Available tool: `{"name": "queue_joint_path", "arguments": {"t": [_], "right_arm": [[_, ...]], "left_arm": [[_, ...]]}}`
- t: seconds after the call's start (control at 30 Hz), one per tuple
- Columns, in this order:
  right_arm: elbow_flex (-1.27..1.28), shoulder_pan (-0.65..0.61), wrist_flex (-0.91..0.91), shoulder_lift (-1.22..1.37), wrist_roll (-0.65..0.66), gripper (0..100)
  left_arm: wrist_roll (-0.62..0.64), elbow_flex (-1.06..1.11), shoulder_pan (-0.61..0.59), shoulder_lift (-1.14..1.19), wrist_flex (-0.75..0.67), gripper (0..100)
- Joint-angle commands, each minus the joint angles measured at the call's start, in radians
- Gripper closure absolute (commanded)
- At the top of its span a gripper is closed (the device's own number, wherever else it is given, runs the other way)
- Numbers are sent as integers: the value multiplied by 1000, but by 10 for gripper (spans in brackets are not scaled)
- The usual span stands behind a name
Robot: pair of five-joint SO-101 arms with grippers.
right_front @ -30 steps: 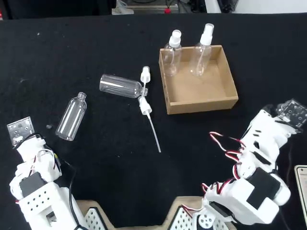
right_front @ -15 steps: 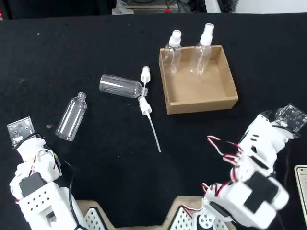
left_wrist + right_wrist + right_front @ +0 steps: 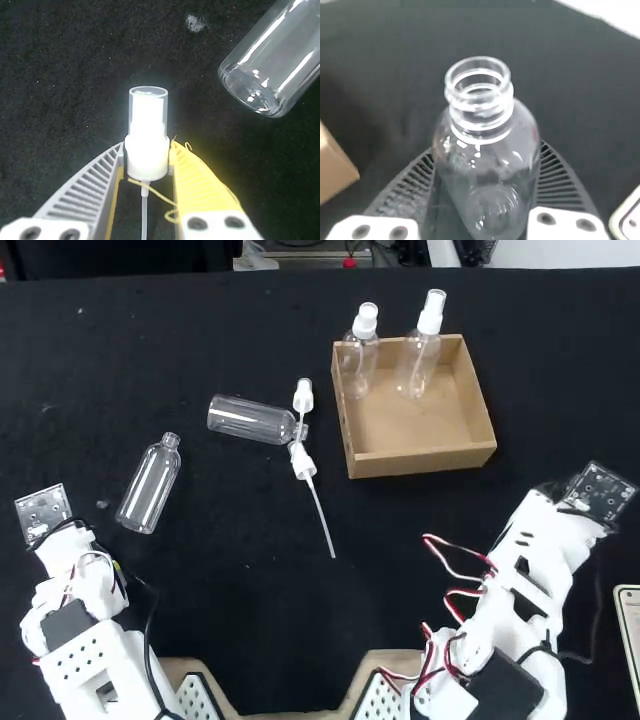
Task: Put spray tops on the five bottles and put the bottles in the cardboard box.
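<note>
Right arm (image 3: 535,570) has drawn back toward the near edge since a second ago, while left arm (image 3: 70,625) has kept still. Right gripper (image 3: 486,149) is part open around a clear bottle (image 3: 481,120) with an open, threaded neck and no top. Left gripper (image 3: 146,149) pinches a white spray top (image 3: 146,137) with a clear cap, its thin tube running back between the fingers. A bare bottle (image 3: 272,65) lies near it. Box (image 3: 420,458) holds two topped bottles (image 3: 357,352) at its far wall. A second bare bottle (image 3: 250,420) lies left of the box, just beside two loose tops (image 3: 302,460).
</note>
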Motion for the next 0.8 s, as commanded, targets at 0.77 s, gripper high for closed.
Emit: {"name": "queue_joint_path", "arguments": {"t": [0.77], "right_arm": [[-94,14,26,143,26,649]], "left_arm": [[5,-12,5,-11,-11,924]]}}
